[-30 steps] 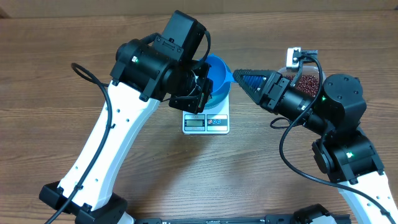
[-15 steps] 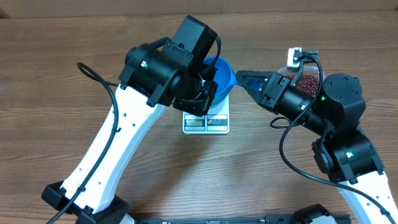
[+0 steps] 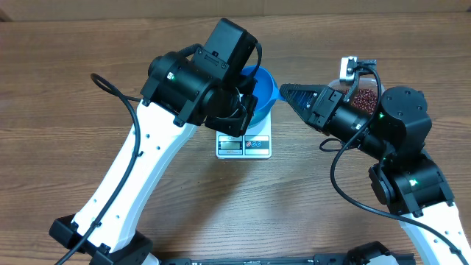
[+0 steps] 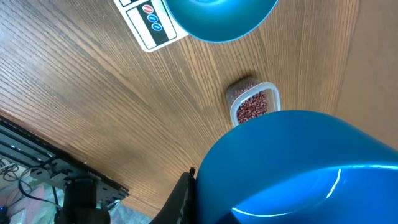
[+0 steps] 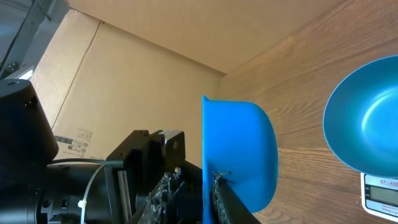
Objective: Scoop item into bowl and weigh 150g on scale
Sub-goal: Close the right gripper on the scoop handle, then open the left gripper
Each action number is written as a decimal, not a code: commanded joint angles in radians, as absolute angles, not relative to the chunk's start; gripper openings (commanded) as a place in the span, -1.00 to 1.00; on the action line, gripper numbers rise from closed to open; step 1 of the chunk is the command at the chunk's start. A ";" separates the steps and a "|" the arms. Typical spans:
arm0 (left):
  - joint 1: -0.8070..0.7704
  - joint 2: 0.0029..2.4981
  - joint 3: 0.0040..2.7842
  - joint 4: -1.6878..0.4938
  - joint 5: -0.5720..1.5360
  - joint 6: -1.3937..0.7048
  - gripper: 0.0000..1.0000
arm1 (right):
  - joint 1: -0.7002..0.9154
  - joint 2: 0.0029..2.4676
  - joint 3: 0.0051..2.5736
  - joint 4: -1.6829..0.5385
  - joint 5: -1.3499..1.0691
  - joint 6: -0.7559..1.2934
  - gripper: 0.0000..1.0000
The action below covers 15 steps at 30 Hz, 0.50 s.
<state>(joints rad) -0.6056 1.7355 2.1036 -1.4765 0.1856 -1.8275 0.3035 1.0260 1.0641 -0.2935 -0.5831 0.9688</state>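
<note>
The blue bowl [image 5: 367,118] sits on the white scale [image 3: 243,146], empty inside. A blue scoop [image 3: 274,90] hangs over it, above the table. My left gripper [image 4: 194,180] is shut on the scoop's cup [image 4: 298,168], with one finger pressed to its edge. My right gripper [image 3: 285,91] is shut on the scoop's handle end, and the cup [image 5: 242,149] bulges left of its jaws. The beans [image 4: 252,107] lie in a clear tub [image 3: 366,94] at the right, half hidden by the right arm. The scoop carries no beans that I can see.
A cardboard wall [image 5: 124,81] stands beyond the table's far side. Black frame parts and cables [image 4: 62,180] line the front table edge. Both arms crowd the space over the scale.
The right gripper's jaws closed on the scoop's handle. The left arm shifted a little to the right with the scoop, then both held still.
</note>
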 commanded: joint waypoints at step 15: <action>-0.608 1.741 2.110 -1.468 0.146 -1.841 -0.92 | 0.310 1.023 1.082 -0.297 -0.584 0.965 -0.92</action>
